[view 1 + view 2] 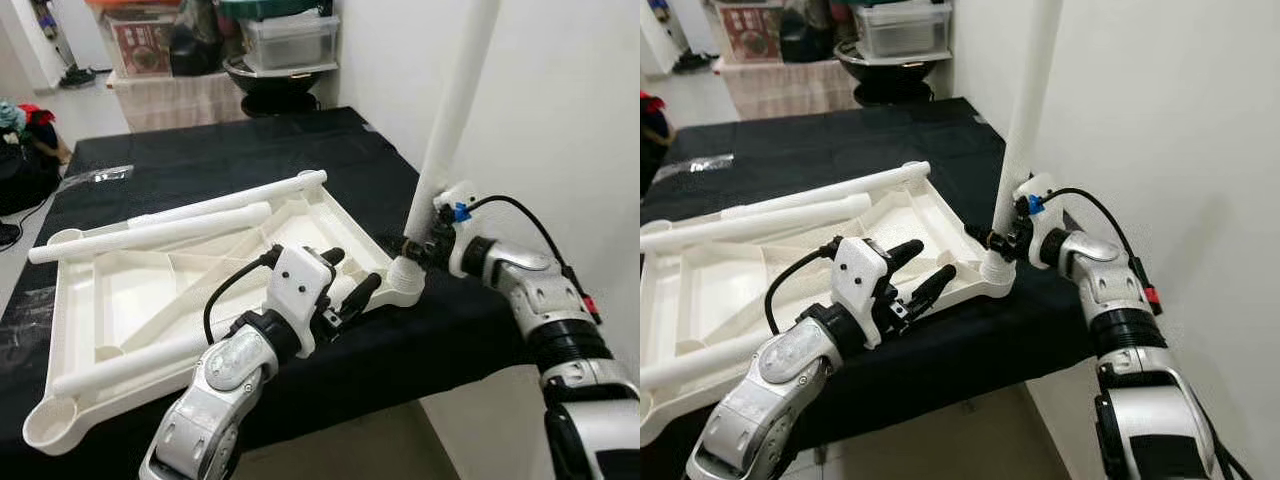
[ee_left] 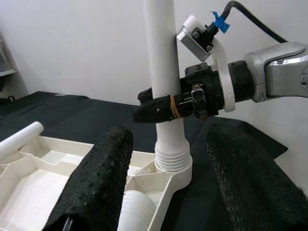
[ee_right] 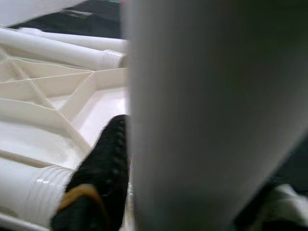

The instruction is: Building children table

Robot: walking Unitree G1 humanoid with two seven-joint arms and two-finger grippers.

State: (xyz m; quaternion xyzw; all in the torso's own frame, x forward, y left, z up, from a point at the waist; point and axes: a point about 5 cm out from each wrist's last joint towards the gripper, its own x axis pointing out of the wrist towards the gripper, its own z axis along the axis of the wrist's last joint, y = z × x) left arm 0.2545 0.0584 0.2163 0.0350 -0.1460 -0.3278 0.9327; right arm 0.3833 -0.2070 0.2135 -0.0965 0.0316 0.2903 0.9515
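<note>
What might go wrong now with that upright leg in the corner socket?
The right tool grips the upright leg low, just above its threads, so the long top could lean and cross-thread in the corner socket. That corner sits by the table edge, and the open left tool isn't holding the tabletop, which may slide.

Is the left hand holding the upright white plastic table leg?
No, the left hand hovers open over the white tabletop; the right hand grips the upright white plastic table leg.

The white wall (image 1: 580,120) crowds the upright leg (image 1: 455,110) on the right. Loose legs (image 1: 160,228) bar the tabletop's (image 1: 130,300) far edge. The black cloth (image 1: 230,150) beyond lies open, boxes (image 1: 290,40) at the far end.
</note>
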